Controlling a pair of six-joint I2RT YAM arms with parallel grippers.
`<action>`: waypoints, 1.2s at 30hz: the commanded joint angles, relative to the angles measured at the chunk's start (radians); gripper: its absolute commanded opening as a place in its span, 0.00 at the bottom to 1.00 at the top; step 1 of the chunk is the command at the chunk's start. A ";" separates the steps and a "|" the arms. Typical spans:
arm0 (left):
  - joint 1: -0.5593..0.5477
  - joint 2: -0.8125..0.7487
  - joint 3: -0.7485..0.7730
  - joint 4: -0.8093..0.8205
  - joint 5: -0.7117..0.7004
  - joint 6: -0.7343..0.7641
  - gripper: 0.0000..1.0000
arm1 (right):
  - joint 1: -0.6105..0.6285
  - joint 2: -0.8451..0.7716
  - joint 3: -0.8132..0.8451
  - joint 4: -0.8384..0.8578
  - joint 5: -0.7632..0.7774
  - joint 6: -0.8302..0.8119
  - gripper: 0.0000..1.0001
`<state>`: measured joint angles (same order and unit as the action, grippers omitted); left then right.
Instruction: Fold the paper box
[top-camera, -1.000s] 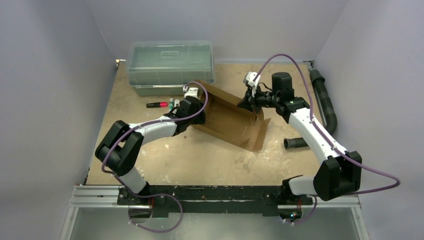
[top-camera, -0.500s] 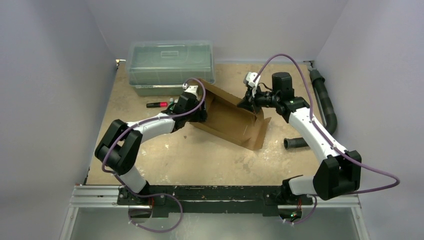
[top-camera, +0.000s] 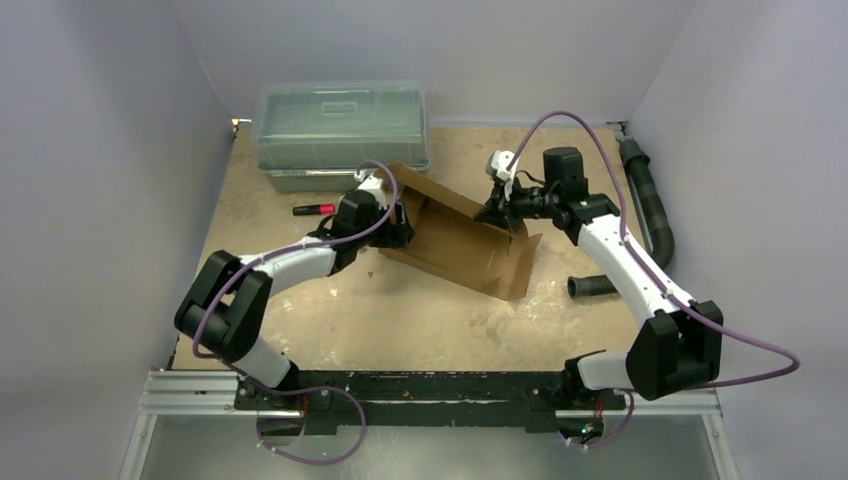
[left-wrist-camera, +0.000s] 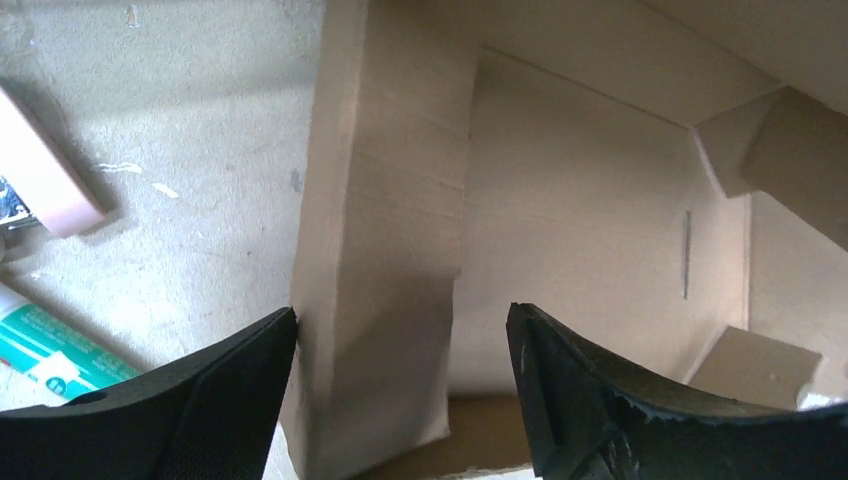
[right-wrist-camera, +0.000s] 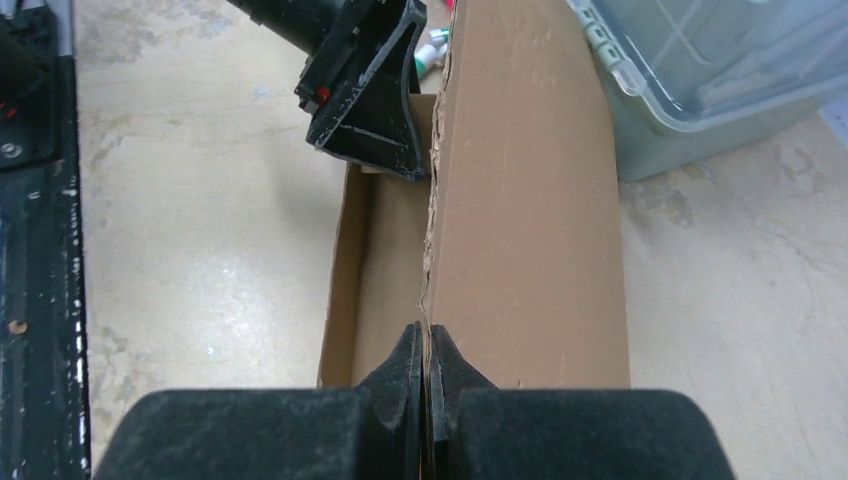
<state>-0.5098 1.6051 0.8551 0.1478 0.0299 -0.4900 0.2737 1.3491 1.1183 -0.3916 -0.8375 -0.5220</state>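
Paper box (top-camera: 462, 245) stands half-formed between my 2 claws. My right claw (right-wrist-camera: 425, 340) is pinched tight on the top edge of its upright wall, and my left claw (left-wrist-camera: 400, 320) gapes wide astride its near end, gripping nothing.

paper box (top-camera: 462, 243) — centre of table (top-camera: 400, 315) | bin (top-camera: 340, 125) behind it, left | markers (top-camera: 315, 209) left of box | hose (top-camera: 652, 215) right of box

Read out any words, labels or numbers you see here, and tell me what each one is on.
No text here can be read.
Green-and-white tube: pale patch, maybe a label, too blurred to read.
Box: plain cardboard, no print visible.
Bin: no label visible.
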 joint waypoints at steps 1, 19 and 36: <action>0.010 -0.143 -0.080 0.233 0.039 0.006 0.77 | 0.008 -0.011 0.030 -0.151 -0.121 -0.107 0.00; 0.009 -0.291 -0.280 0.280 -0.027 -0.092 0.63 | 0.008 -0.134 0.004 -0.281 -0.184 -0.220 0.00; -0.010 -0.255 -0.334 0.166 -0.054 -0.095 0.55 | 0.009 -0.099 -0.011 -0.059 -0.071 0.037 0.00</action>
<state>-0.5175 1.3209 0.5114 0.3050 0.0082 -0.5697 0.2794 1.2446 1.0752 -0.4927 -0.8627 -0.5297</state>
